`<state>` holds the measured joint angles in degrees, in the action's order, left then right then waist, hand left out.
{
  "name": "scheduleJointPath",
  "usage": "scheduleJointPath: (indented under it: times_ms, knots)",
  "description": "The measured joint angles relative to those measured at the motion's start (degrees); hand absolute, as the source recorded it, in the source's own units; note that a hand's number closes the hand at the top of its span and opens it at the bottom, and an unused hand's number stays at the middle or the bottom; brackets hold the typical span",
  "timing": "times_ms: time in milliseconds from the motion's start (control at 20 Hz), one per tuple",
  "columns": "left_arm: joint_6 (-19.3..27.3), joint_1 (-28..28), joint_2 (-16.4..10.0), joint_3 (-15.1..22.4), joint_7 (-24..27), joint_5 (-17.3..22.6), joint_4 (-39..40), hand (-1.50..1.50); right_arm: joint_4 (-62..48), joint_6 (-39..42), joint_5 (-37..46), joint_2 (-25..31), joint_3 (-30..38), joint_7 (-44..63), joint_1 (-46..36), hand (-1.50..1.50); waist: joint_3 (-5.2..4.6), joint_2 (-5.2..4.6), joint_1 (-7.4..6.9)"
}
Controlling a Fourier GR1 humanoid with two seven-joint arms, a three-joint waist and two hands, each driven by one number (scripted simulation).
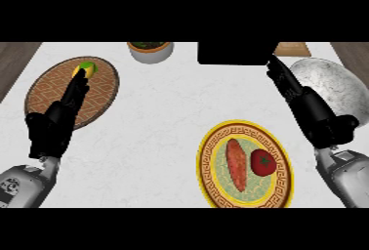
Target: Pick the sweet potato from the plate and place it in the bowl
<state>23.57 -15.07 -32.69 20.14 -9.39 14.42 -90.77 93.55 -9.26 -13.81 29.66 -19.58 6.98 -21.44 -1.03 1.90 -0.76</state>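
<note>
- Plainly, nothing of the task is done yet. The sweet potato (236, 165) lies on the yellow-rimmed plate (202, 166), just beside a tomato (262, 162), and no finger touches it.
- Your right hand (324, 124) has its fingers (284, 80) straight and close together, holding nothing. The sweet potato sits well below and to the left of those fingertips, nearer the wrist than the tips.
- The bowl (335, 83), white and marbled, stands just to the right of those same fingers, and nothing shows inside it.
- Your left hand (51, 129) is also straight-fingered and holds nothing. Its fingertips end at a green-yellow fruit (85, 67) on a brown woven plate (104, 95), and you cannot tell whether they touch it.
- A black box (236, 52) lies just past the right fingertips, with a potted plant (150, 51) to its left.
- Every step is left, as I judge it: move the right hand over the plate, close on the sweet potato, lift it, carry it right to the bowl, and release.
</note>
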Motion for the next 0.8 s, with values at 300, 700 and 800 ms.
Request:
scheduleJointPath:
  times_ms: [300, 700, 800]
  knots:
    - [1.60, -0.69, -0.20, -1.65, 2.44, -2.02, -0.18, 0.00, -2.15, 16.29, -14.20, -3.82, 0.45, -8.65, 1.44, 1.50, 1.28, -2.61, -1.81]
    - [2.67, -0.97, 0.96, -1.98, 2.78, -2.92, 0.48, 0.00, -20.70, 33.31, -17.04, -0.87, 8.70, -29.24, 3.48, -1.50, 1.49, -3.32, -1.60]
    - [2.49, -1.22, 0.95, -2.37, 2.73, -2.90, 0.86, 0.00, -24.03, 39.23, -14.88, 1.11, 9.22, -35.24, 2.54, -1.50, 1.45, -3.19, -1.58]
